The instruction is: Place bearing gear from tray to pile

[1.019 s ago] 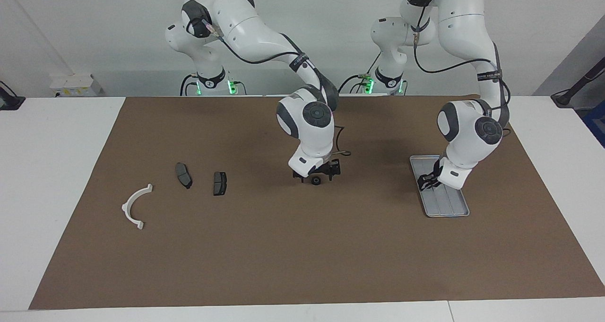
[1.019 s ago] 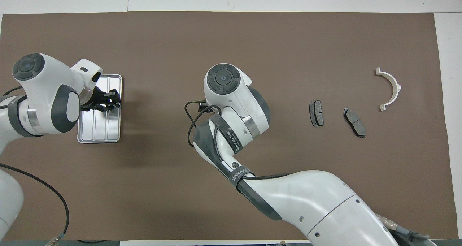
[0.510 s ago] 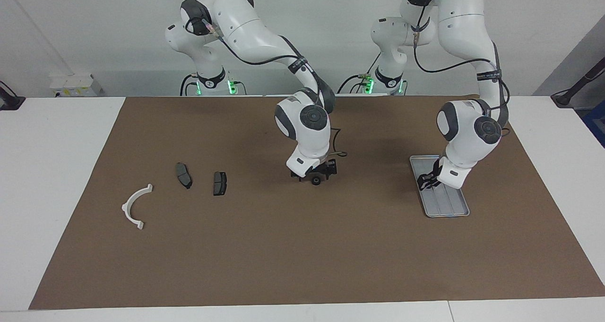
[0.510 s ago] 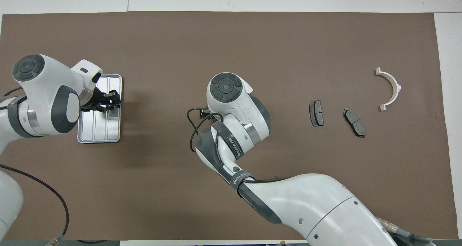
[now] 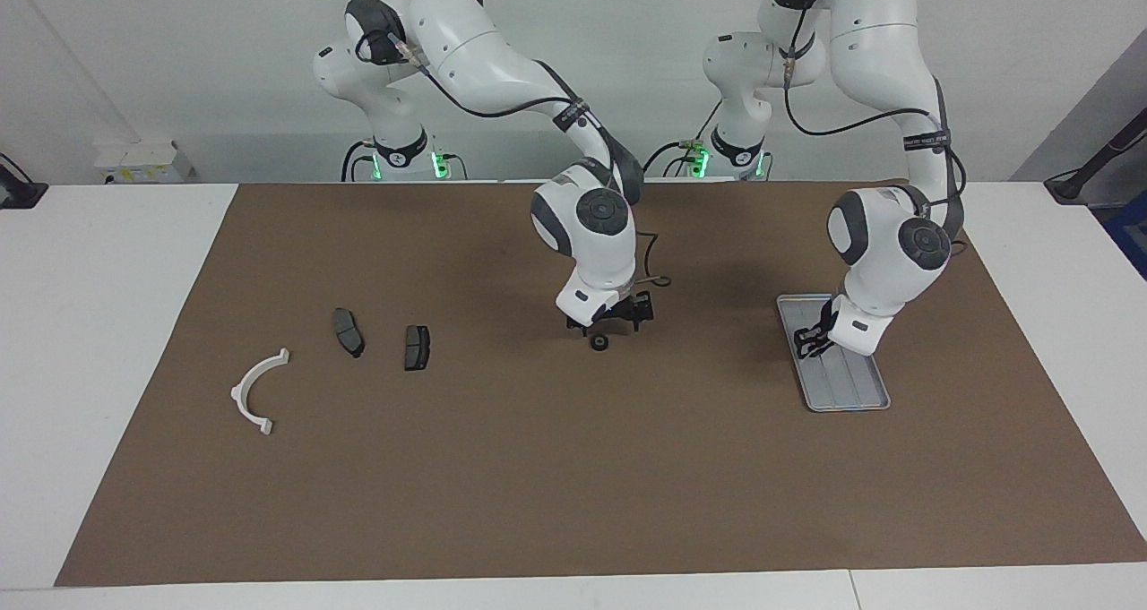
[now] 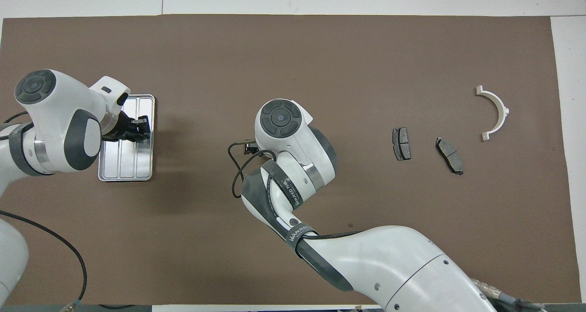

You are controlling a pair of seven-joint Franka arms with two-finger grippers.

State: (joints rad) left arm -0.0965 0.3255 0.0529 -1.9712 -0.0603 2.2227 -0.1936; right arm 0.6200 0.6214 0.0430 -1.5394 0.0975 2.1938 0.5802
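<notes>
Facing view shows the gear (image 5: 599, 343) lying on the mat just under the right gripper (image 5: 609, 327), whose spread fingers hold nothing, so it risks staying stranded midway between tray (image 5: 874, 403) and pile (image 5: 416, 347).

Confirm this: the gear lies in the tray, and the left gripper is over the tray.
Not quite. The gear is not in the tray; it lies on the mat at mid-table, just under the right gripper. The facing view shows it. The left gripper is over the tray, as stated.
</notes>
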